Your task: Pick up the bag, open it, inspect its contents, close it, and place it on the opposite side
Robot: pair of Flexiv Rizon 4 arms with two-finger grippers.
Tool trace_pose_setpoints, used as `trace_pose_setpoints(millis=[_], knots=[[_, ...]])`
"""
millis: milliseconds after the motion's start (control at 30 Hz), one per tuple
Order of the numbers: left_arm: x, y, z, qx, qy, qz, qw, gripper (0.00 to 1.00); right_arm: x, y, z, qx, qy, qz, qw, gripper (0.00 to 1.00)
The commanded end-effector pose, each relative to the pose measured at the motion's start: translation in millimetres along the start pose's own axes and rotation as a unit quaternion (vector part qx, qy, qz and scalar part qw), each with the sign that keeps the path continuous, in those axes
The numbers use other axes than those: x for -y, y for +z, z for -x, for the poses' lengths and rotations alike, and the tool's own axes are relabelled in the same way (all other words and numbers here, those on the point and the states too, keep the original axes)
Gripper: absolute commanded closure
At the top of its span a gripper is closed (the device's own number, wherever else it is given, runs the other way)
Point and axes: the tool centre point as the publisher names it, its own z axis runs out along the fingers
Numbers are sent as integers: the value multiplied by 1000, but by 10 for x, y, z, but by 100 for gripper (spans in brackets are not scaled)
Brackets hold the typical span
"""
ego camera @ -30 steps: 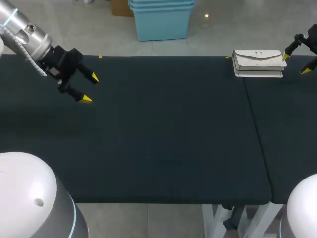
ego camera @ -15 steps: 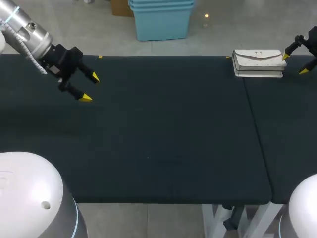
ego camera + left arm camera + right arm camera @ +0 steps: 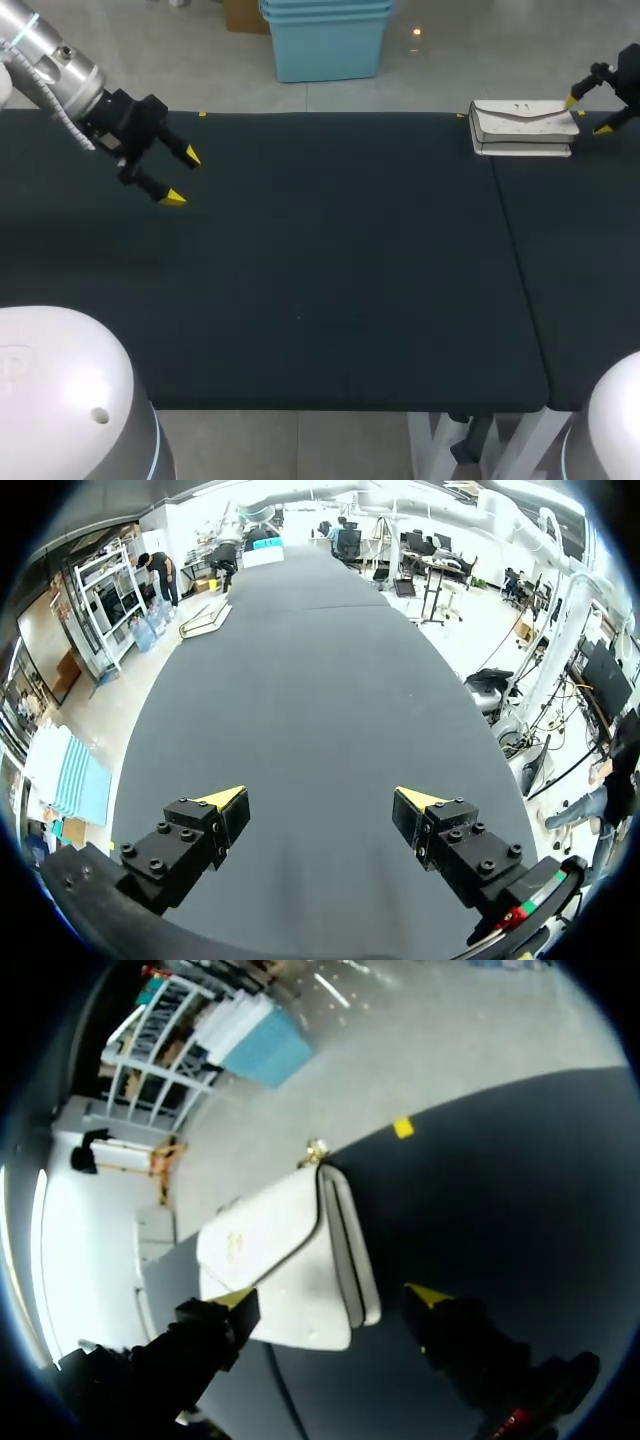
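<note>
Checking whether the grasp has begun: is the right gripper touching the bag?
Cannot tell. In the right wrist view one fingertip of the right gripper overlaps the edge of the bag, but contact is unclear; the other stands clear.

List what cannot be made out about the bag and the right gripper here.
- Contents of the bag: hidden, since its flap lies shut in the head and right wrist views.
- Contact: in the right wrist view one finger of the right gripper overlaps the bag's corner; touching or above it, cannot tell.
- Emblem on the flap: blurred in the right wrist view, too small in the head view.
</note>
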Motion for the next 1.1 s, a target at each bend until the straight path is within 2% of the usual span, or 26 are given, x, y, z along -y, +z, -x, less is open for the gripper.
trace_pose_setpoints(millis=[33,133,167,267,300,633,700,733,867,1100], knots=[[-4,5,5,0,0,-1,1000,0,-168,123,25,0,-2,-123,992,13],[-4,5,5,0,0,-1,1000,0,-177,185,40,-1,0,-133,991,27],[-4,5,5,0,0,-1,1000,0,-175,212,45,-4,-1,-138,990,36],[-4,5,5,0,0,-1,1000,0,-161,263,42,-3,-3,-147,989,46],[-4,5,5,0,0,-1,1000,0,-151,285,39,-4,-4,-150,989,52],[-4,5,5,0,0,-1,1000,0,-143,374,27,-9,-8,-172,985,57],[-4,5,5,0,0,-1,1000,0,-146,376,13,-11,-11,-174,985,74],[-4,5,5,0,0,-1,1000,0,-143,378,4,-12,-12,-175,984,100],[-4,5,5,0,0,-1,1000,0,-91,386,-20,-21,-17,-179,984,100],[-4,5,5,0,0,-1,1000,0,131,388,-79,-53,-24,-186,981,100]])
